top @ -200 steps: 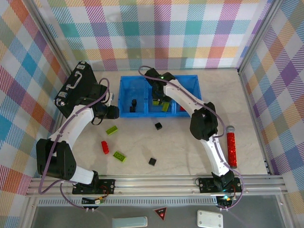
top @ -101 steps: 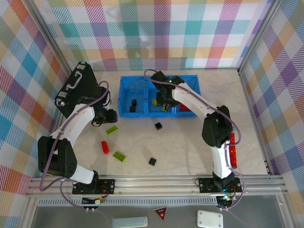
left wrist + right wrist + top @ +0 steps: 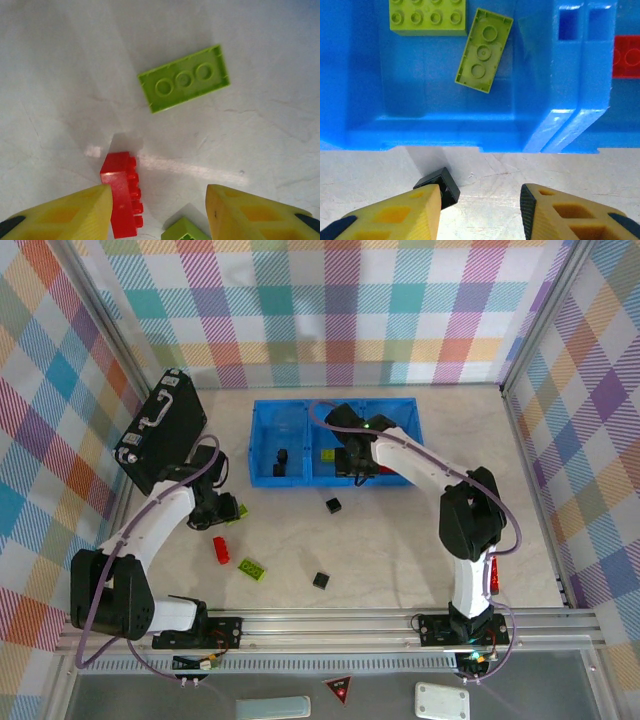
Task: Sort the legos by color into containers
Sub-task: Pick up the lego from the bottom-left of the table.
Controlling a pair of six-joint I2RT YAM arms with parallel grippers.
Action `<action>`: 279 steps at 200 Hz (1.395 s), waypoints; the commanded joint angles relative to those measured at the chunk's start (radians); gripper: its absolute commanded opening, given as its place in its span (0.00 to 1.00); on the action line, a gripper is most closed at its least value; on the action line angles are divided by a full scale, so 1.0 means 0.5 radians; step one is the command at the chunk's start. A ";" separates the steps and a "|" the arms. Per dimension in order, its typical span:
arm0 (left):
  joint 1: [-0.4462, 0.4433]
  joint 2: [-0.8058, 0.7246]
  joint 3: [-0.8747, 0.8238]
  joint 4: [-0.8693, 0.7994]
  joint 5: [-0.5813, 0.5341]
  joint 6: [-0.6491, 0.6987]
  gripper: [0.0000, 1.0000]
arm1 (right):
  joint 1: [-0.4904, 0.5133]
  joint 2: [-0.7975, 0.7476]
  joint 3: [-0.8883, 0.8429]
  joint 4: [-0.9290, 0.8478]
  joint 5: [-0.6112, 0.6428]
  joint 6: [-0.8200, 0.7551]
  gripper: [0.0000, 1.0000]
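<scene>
Two lime legos (image 3: pixel 483 50) lie in the blue tray's (image 3: pixel 445 132) middle compartment, upper left of the right wrist view. The right gripper (image 3: pixel 480 192) stands apart and empty, a black cube (image 3: pixel 440 184) just beside its lower-left finger. The left gripper (image 3: pixel 159 192), likewise apart and empty, hangs over a red brick (image 3: pixel 122 197) at bottom left and a green brick (image 3: pixel 185 80) above centre.
</scene>
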 commanded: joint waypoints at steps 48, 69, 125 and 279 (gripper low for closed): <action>0.004 -0.031 -0.228 0.103 -0.084 -0.282 0.52 | 0.005 -0.183 -0.122 0.085 -0.078 -0.100 0.47; 0.004 -0.021 -0.281 0.135 -0.121 -0.319 0.53 | 0.006 -0.208 -0.163 0.101 -0.090 -0.104 0.47; -0.001 0.072 -0.396 0.261 -0.118 -0.350 0.49 | 0.003 -0.240 -0.225 0.120 -0.109 -0.098 0.47; -0.002 -0.044 -0.216 0.315 -0.097 -0.170 0.25 | 0.003 -0.398 -0.262 0.050 -0.165 -0.049 0.47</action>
